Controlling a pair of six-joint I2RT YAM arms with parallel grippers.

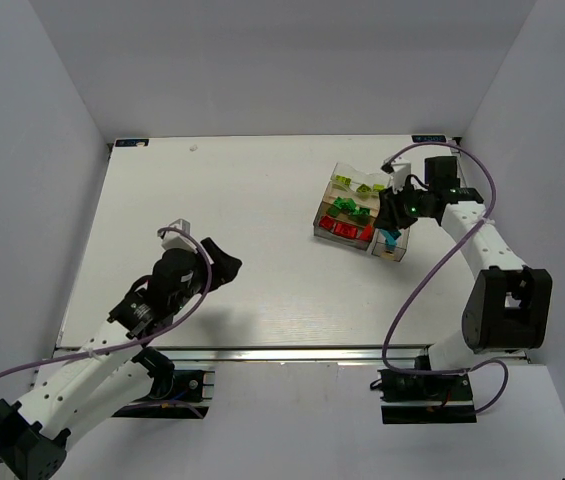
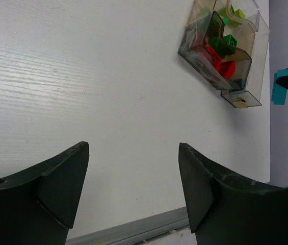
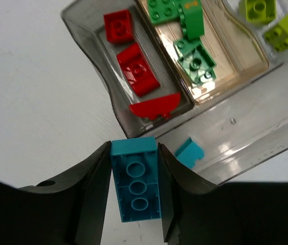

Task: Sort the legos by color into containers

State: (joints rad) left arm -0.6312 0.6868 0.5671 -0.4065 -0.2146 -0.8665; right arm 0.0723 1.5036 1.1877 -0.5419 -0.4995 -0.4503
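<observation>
Three red legos (image 3: 137,75) in one container (image 3: 97,61); green legos (image 3: 194,58) in next.

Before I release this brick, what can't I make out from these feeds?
Top view: the right gripper covers the long box; bricks inside can't be counted.
Right wrist: its fingers hide that box's near end; lime bricks are cut off by the edge.
Left wrist: the boxed bricks are too small to count.

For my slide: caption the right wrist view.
Right gripper holding a cyan brick near boxes of red bricks and green bricks.
</observation>
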